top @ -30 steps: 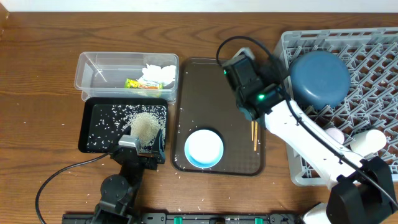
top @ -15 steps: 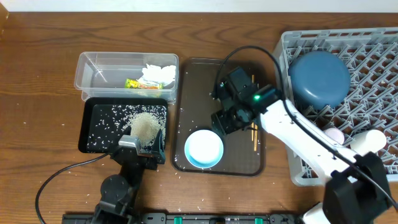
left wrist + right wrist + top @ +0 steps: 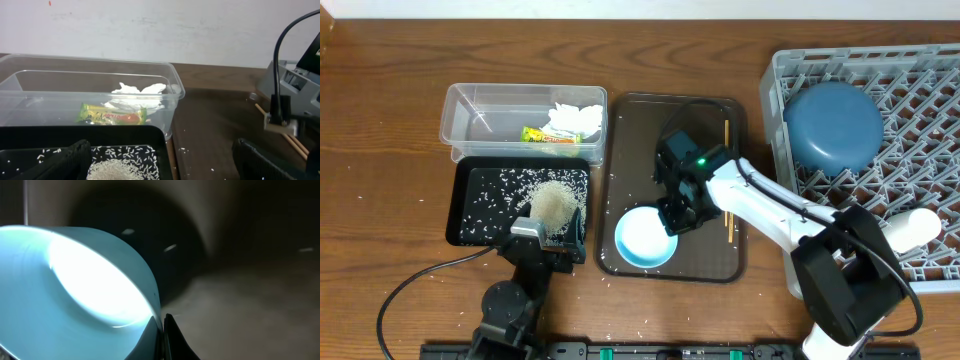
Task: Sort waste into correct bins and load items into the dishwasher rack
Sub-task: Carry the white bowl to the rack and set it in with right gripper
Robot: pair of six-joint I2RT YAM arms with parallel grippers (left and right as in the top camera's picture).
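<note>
My right gripper (image 3: 674,222) is shut on the far right rim of the pale-blue bowl (image 3: 644,240), which sits on the dark-brown tray (image 3: 640,130). In the right wrist view the two fingers (image 3: 172,335) pinch the bowl's thin wall (image 3: 75,290). Two chopsticks (image 3: 727,215) lie on the tray beneath that arm. The dark-blue plate (image 3: 835,125) and a white cup (image 3: 910,225) are in the grey dishwasher rack (image 3: 920,90). My left gripper (image 3: 552,228) hangs open over the black bin (image 3: 470,200), which holds rice (image 3: 555,203).
The clear bin (image 3: 470,100) behind the black one holds the snack wrapper (image 3: 548,135) and white tissue (image 3: 575,118). Loose rice grains lie on the table near the tray's front edge. The right arm's cable loops over the tray.
The right arm swung from beside the rack down and left to the bowl, and its jaws closed on the rim. The left arm stayed still.
</note>
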